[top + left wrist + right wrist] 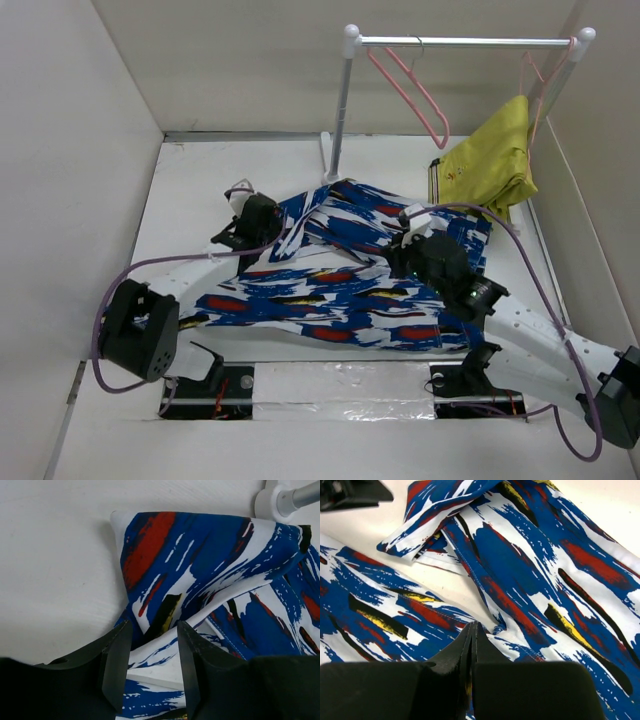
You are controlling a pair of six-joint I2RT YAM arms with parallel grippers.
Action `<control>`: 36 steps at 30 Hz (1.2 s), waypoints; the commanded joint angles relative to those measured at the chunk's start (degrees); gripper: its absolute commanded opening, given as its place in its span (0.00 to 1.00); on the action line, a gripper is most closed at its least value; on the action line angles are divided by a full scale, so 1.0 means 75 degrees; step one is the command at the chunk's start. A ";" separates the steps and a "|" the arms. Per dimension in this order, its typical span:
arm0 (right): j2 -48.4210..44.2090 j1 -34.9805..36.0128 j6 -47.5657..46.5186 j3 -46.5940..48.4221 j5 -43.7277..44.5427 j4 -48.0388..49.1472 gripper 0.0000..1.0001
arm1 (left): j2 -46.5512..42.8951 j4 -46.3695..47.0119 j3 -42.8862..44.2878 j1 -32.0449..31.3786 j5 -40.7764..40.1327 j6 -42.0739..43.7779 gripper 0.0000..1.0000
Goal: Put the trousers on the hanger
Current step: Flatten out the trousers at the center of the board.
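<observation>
The trousers [340, 285] lie spread and rumpled across the table, bright blue with white, red, yellow and black splashes. My left gripper [268, 218] sits at their upper left corner. In the left wrist view its jaws [152, 625] stand open with a fold of the trousers [200, 565] lying loose between them. My right gripper [402, 255] is well above the middle right of the cloth. Seen from the right wrist, it [472, 625] is shut, with a sliver of the trousers [530, 570] pinched between the fingers. The empty pink hanger [410, 90] hangs on the rail.
A white rail [460, 42] on a post [340, 120] stands at the back; its foot [272, 500] is close to the trousers' corner. A yellow-green garment [495, 160] hangs from a second pink hanger [545, 75] at the right. White walls close in three sides.
</observation>
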 commanded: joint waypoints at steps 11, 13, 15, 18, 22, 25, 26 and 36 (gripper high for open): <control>0.0471 -0.0115 -0.0064 -0.0042 -0.0637 0.0248 0.13 | -0.0929 0.1497 -0.2336 0.0120 0.1362 -0.0020 0.52; 0.0565 -0.0115 -0.0064 0.0016 -0.0731 0.0259 0.14 | -0.0859 0.1708 -0.2338 0.0120 0.1432 0.0131 0.53; 0.0671 -0.0115 -0.0064 0.0028 -0.0743 0.0271 0.14 | -0.0497 0.1709 -0.2174 0.0120 0.1515 0.0377 0.53; 0.0800 -0.0115 -0.0064 0.0063 -0.0848 0.0376 0.15 | 0.0136 0.1860 -0.1846 0.0120 0.1341 0.0472 0.49; 0.0882 -0.0115 -0.0052 0.0111 -0.0896 0.0400 0.15 | 0.0547 0.1581 -0.1319 0.0120 0.0812 0.0530 0.08; 0.1010 -0.0115 -0.0052 0.0099 -0.0849 0.0377 0.16 | 0.0197 0.0738 -0.0804 -0.0043 -0.0052 0.0554 0.00; 0.1034 -0.0115 -0.0040 0.0087 -0.0837 0.0377 0.16 | -0.0222 0.0504 -0.0617 -0.0044 -0.0682 0.0589 0.00; 0.0964 -0.0044 0.0054 -0.0042 -0.0872 0.0600 0.16 | -0.2500 -0.1955 0.1537 -0.0114 -0.2574 0.1745 0.00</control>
